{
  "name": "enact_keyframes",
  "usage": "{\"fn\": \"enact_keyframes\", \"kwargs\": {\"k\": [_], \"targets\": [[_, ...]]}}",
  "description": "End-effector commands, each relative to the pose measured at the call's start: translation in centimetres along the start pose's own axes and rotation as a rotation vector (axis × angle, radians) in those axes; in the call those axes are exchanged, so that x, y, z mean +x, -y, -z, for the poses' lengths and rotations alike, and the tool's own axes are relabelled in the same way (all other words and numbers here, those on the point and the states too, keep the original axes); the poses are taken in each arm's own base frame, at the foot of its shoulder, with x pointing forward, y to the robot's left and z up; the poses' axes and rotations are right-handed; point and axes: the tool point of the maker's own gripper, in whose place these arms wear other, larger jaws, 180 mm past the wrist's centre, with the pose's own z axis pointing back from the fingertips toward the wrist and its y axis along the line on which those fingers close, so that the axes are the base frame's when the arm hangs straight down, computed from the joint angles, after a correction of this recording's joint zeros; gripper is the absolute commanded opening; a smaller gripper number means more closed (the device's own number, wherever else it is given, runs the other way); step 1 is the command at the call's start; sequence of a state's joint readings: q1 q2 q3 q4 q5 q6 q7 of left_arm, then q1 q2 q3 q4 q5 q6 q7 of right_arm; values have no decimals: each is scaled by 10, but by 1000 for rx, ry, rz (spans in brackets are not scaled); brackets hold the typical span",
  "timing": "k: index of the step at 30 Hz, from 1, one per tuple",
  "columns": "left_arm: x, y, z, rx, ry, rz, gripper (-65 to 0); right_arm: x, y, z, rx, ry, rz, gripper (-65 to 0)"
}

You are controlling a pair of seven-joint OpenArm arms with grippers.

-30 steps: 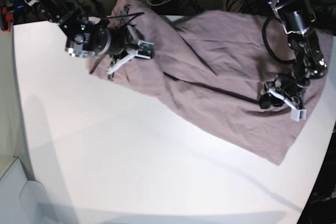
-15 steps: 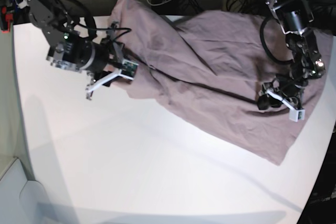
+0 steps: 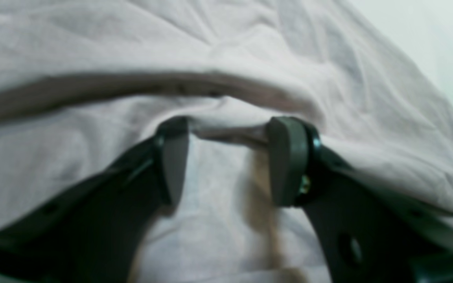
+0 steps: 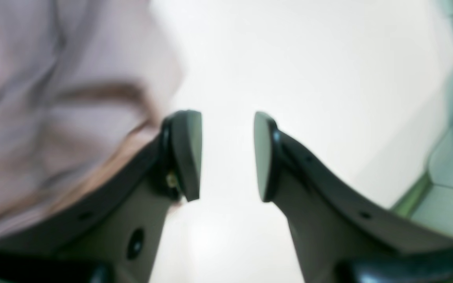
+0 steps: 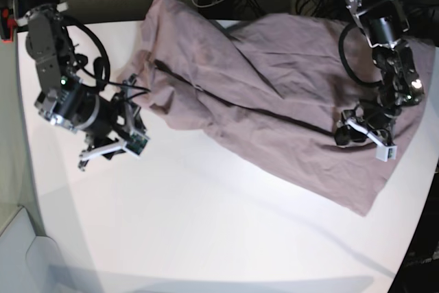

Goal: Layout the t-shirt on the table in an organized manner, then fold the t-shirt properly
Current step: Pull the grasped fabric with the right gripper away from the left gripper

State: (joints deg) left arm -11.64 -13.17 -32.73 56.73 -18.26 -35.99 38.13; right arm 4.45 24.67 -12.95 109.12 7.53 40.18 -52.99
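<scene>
Nearest, at the frame's left, the right hand [image 5: 110,147] has let go of the shirt [image 5: 274,87] and backed off over bare table [image 5: 206,224], its fingers spread and holding nothing. The released corner now lies slack at upper left. Farther right, the left hand [image 5: 363,135] still rests part open at the shirt. The cloth remains rumpled across the table's far side; spreading is unfinished.

The soft, wrinkled short-sleeved t-shirt [image 5: 274,94] lies across the far right of the large smooth table [image 5: 206,231] (one corner trailing over the back edge), bare tabletop before it.
</scene>
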Motion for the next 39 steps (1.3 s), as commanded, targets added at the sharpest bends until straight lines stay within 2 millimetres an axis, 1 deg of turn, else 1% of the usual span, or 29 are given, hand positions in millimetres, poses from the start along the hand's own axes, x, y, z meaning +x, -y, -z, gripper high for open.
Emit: {"fn": "enact_keyframes", "kwargs": {"k": [1, 2, 5, 6, 10, 15, 19, 22, 24, 26, 28, 30, 32, 34, 35, 36, 38, 39], "targets": [[-5, -5, -1, 23, -46, 17, -322, 2, 11, 2, -21, 2, 7, -422], [-5, -5, -1, 23, -46, 17, -322, 1, 11, 7, -13, -4, 21, -421], [-5, -5, -1, 23, -46, 17, -322, 5, 3, 26, 32, -11, 42, -421], [-5, -5, -1, 23, -46, 17, -322, 2, 0, 31, 49, -24, 45, -421], [-5, -5, -1, 23, -48, 17, -322, -3, -20, 44, 113, -51, 30, -420], [-5, -5, -1, 23, -46, 17, -322, -7, -30, 45, 138, -65, 22, -420], [-5, -4, 0, 22, -45, 16, -322, -16, -48, 46, 174, -80, 32, -420], [-5, -4, 0, 22, -45, 16, -322, -6, -75, 50, 237, -68, -22, -420], [-5, -4, 0, 22, -45, 16, -322, -2, -87, 51, 266, -64, -51, -420], [-5, -4, 0, 22, -45, 16, -322, 0, -92, 52, 276, -59, -57, -420], [-5, -4, 0, 22, -45, 16, -322, 9, -97, 54, 286, -41, -44, -420], [-5, -4, 0, 22, -46, 16, -322, 8, -102, 59, 301, -47, -28, -420], [-5, -4, 0, 22, -46, 16, -322, 6, -100, 63, 305, -60, -19, -427], [-7, -5, -1, 23, -51, 15, -322, 3, -102, 67, 314, -72, -9, -459], [-7, -5, -1, 23, -51, 15, -322, 3, -103, 69, 318, -72, -5, -491], [-8, -5, -1, 23, -52, 15, -322, 5, -102, 70, 315, -69, -4, -538], [-8, -5, -1, 23, -52, 15, -322, 14, -90, 70, 291, -51, -15, -650], [-8, -5, -1, 23, -52, 15, -322, 19, -86, 70, 282, -42, -19, -650]]}}
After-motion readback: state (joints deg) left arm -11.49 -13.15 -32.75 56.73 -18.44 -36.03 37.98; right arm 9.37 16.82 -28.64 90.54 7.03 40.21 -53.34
